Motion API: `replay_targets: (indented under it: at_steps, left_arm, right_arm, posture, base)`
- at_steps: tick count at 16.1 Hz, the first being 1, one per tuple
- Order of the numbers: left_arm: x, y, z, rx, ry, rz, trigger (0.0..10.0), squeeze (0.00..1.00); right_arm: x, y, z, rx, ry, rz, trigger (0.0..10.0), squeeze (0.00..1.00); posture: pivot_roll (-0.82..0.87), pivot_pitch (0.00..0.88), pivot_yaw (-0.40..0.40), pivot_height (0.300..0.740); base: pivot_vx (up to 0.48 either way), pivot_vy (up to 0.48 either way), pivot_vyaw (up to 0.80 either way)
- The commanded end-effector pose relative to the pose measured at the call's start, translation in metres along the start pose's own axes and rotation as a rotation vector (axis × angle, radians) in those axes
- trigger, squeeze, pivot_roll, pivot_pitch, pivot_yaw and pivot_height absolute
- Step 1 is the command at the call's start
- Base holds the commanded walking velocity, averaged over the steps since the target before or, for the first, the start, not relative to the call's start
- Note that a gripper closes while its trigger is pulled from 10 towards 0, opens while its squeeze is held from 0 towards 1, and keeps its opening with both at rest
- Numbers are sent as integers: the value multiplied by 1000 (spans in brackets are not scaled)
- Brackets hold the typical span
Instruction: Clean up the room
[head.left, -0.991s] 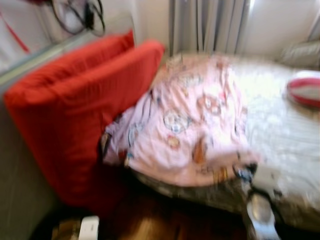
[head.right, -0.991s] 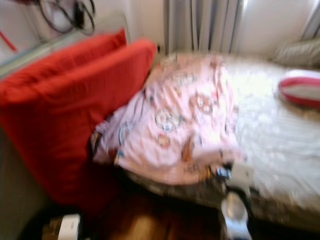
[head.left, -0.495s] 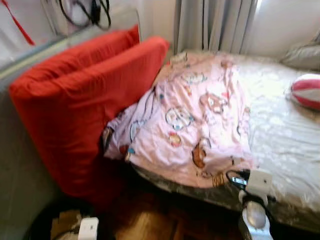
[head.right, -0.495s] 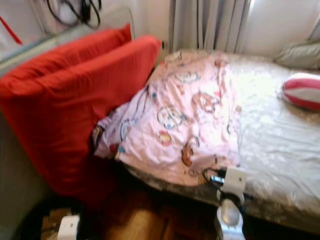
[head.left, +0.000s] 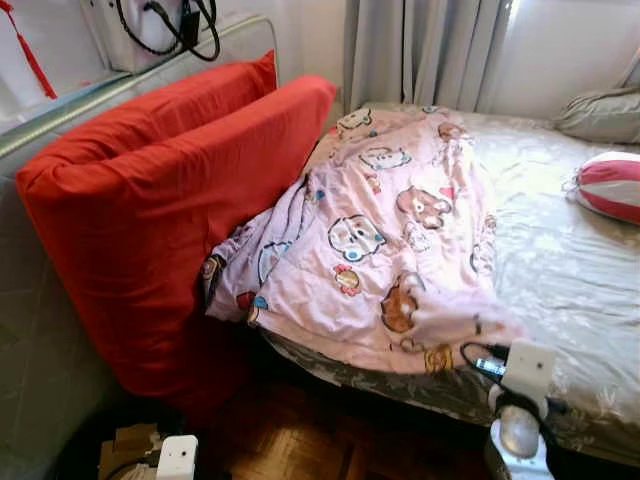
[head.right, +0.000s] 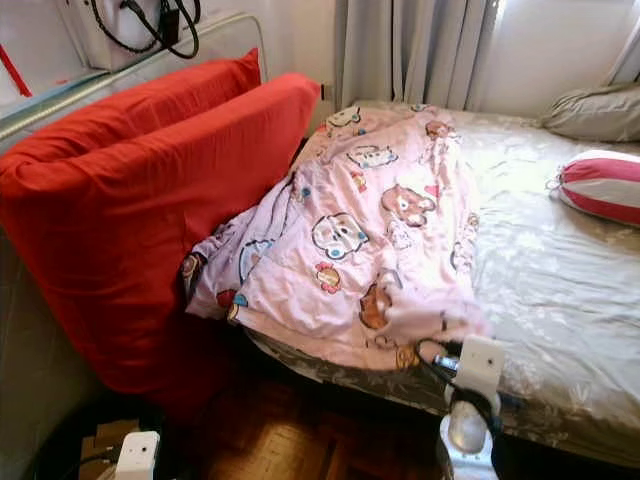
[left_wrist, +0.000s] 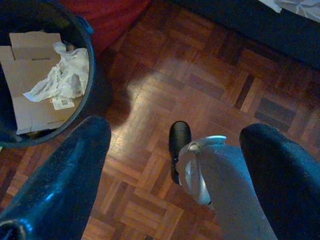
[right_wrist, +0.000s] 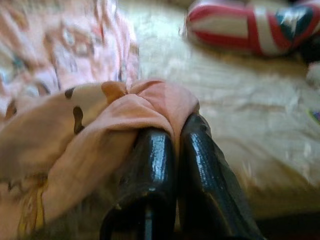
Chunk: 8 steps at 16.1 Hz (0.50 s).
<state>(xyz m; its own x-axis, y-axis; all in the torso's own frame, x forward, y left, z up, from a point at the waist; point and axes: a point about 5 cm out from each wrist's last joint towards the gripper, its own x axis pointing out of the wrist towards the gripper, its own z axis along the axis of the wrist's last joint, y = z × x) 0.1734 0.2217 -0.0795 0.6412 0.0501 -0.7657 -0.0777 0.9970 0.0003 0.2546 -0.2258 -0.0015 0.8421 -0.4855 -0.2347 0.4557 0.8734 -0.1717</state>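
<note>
A bedroom in a home.
A bed (head.left: 560, 260) with a cartoon-print pink blanket (head.left: 385, 240), pillows (head.left: 600, 112), grey curtains (head.left: 425, 50) and parquet floor (left_wrist: 200, 85).

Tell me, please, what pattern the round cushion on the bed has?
Red and white stripes on the cushion, clearest in left eye view.

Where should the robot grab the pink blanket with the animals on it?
Best at the loose bottom corner of the pink cartoon blanket, from the foot side of the bed. That corner bunches into a thin fold at the mattress edge, easy to pinch. The right gripper already has its fingers closed on that fold. The left gripper hangs open over the floor.
</note>
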Motion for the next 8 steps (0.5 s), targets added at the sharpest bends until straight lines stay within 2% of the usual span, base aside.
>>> replay_targets:
  at_steps: [1, 2, 8]
  left_arm:
    - [-1, 3, -3, 12, 21, 0, 10000, 0]
    - [-1, 2, -3, 13, 20, -1, 10000, 0]
    - [-1, 2, -3, 30, 21, -12, 10000, 0]
  right_arm:
    - [-4, 2, -11, -13, 69, 9, 10000, 0]
    - [-8, 3, -21, -32, 138, 15, 10000, 0]
    - [-18, 2, -46, -114, 300, 42, 10000, 0]
  posture:
    - [83, 11, 12, 740]
    - [83, 11, 12, 740]
    - [85, 14, 12, 740]
  base:
    - [0, 0, 0]
    - [0, 0, 0]
    - [0, 0, 0]
